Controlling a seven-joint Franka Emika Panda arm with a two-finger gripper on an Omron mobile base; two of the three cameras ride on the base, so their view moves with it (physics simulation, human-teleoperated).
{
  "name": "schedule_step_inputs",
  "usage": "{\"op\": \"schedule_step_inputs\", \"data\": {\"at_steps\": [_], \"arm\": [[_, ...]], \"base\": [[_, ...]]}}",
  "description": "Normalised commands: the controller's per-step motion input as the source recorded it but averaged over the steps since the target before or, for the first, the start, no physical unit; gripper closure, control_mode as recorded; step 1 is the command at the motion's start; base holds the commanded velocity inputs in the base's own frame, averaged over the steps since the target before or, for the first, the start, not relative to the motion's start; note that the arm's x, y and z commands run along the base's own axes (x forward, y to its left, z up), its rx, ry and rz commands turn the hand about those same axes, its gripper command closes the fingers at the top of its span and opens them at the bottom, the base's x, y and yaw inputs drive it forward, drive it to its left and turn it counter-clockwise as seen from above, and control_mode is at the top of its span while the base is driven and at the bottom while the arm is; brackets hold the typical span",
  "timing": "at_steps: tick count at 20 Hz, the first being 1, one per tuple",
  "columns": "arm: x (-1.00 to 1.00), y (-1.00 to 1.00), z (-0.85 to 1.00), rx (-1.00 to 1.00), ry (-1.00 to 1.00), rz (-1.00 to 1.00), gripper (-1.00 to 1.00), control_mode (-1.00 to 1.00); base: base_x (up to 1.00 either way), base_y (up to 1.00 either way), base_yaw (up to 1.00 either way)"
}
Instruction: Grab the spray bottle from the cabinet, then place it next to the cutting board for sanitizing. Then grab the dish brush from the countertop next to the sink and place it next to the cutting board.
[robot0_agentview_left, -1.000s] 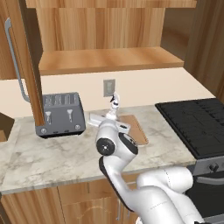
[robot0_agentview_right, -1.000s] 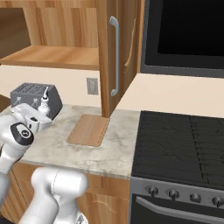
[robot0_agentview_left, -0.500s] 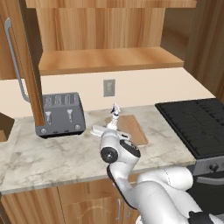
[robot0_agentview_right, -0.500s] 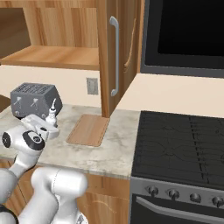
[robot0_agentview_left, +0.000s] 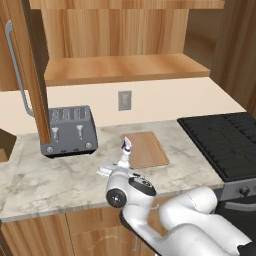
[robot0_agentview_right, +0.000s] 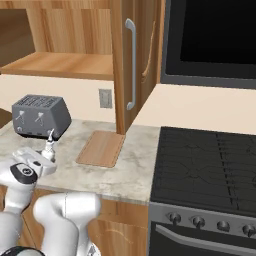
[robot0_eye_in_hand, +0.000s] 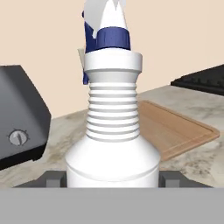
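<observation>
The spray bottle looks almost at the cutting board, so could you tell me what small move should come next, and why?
Probably lower it straight down and then release. The gripper holds the spray bottle upright by its body, just left of the cutting board, between it and the toaster. Whether it already touches the countertop is unclear.
</observation>
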Motion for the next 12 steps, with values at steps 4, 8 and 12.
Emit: {"op": "schedule_step_inputs", "data": {"at_steps": [4, 8, 12], "arm": [[0.25, -0.01, -0.69, 0.00, -0.01, 0.00, 1.00, -1.00], [0.08, -0.02, -0.49, -0.07, -0.19, 0.00, 1.00, -1.00], [0.15, -0.09, -0.38, -0.11, -0.06, -0.04, 1.00, -1.00]], "base": [[0.00, 0.00, 0.00], [0.00, 0.00, 0.00], [0.00, 0.00, 0.00]]}}
